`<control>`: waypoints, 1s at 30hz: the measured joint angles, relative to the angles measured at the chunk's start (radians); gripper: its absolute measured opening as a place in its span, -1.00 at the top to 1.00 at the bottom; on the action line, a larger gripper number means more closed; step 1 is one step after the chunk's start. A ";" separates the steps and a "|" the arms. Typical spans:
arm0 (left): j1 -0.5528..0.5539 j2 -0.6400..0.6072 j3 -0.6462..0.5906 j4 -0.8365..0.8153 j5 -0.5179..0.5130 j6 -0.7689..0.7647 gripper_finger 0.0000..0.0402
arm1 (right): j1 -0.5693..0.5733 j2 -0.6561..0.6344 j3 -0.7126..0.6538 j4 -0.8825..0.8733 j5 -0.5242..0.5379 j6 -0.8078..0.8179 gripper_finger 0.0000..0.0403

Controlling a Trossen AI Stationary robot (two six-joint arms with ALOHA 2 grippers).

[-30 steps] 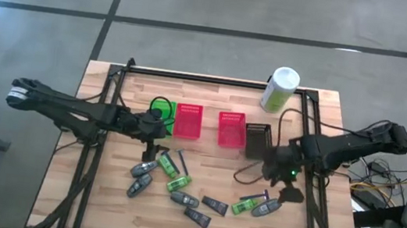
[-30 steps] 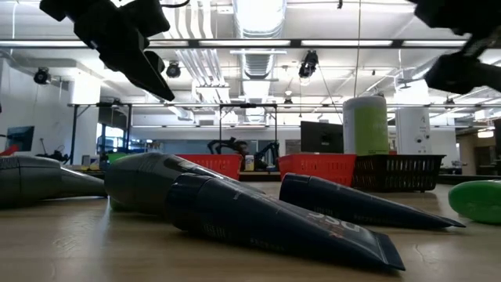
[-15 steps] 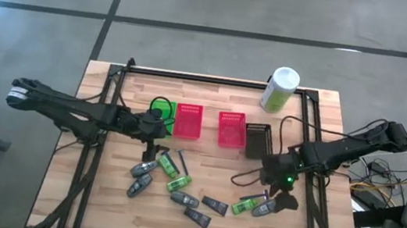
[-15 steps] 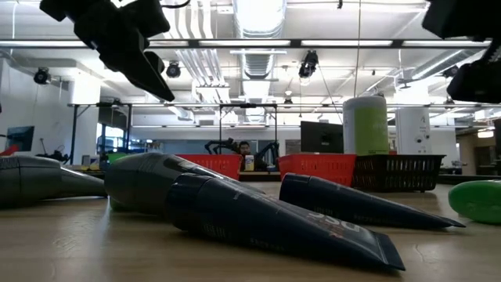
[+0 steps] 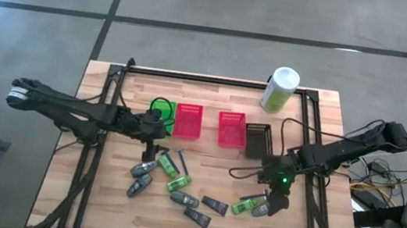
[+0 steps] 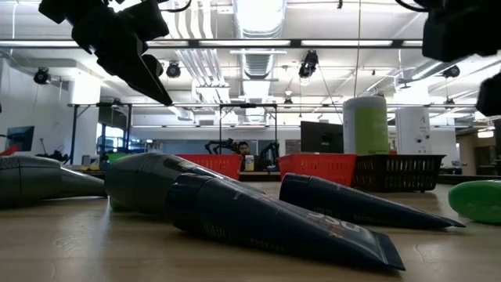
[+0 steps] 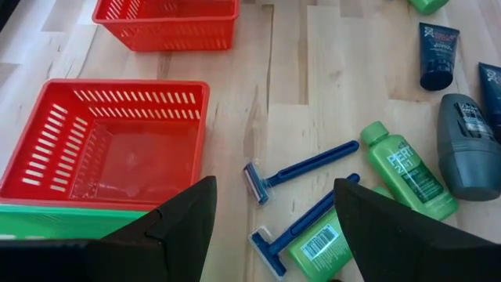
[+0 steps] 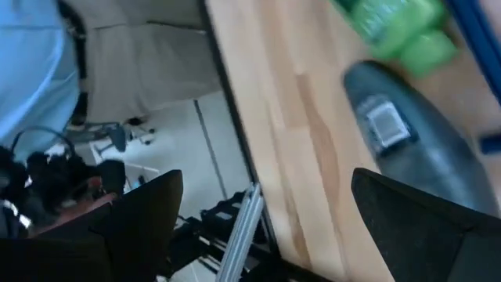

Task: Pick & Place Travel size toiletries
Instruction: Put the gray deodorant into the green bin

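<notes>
The toiletries lie loose on the near half of the table: grey oval bottles (image 5: 143, 169), green tubes (image 5: 177, 181), dark flat tubes (image 5: 214, 205) and blue razors (image 7: 301, 166). My left gripper (image 5: 153, 151) hangs open over the left cluster, its fingers above a razor and a green tube (image 7: 317, 247). My right gripper (image 5: 278, 203) is open, held low beside the right-hand grey bottle (image 5: 262, 208), which fills the right wrist view (image 8: 407, 149) beside a green tube (image 8: 391, 27). Neither gripper touches anything.
Behind the toiletries stands a row of small baskets: green (image 5: 160, 111), two red (image 5: 188, 121) (image 5: 231, 129) and a dark one (image 5: 258, 141). A white-and-green canister (image 5: 279, 89) stands at the far right. The table's right edge (image 8: 235, 157) is close to my right gripper.
My right gripper has moved toward the table's near edge and slightly left, coming down beside the right-hand grey bottle. In the low view it has moved slightly down and out toward the picture's right edge. The toiletries lie as they were.
</notes>
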 joint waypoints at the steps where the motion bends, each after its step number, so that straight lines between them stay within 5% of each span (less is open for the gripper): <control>1: 0.000 0.000 0.000 0.000 0.000 0.000 -0.30 | 0.006 0.002 -0.008 -0.009 0.014 0.010 -0.83; 7: 0.000 0.000 0.000 0.000 0.000 0.000 -0.30 | 0.083 0.003 -0.005 -0.167 0.151 -0.043 -0.83; 14: 0.000 0.000 0.000 0.001 0.000 0.000 -0.30 | 0.234 0.002 0.116 -0.334 0.553 -0.353 -0.83; 23: 0.000 0.000 -0.001 0.002 -0.002 0.000 -0.30 | 0.462 0.086 0.100 -0.292 0.630 -0.389 -0.83; 27: 0.000 0.000 -0.001 0.002 -0.005 0.000 -0.30 | 0.490 0.169 0.124 -0.317 0.765 -0.352 -0.83; 30: 0.000 0.000 -0.002 0.002 -0.005 0.000 -0.30 | 0.491 0.231 0.136 -0.322 0.772 -0.297 -0.83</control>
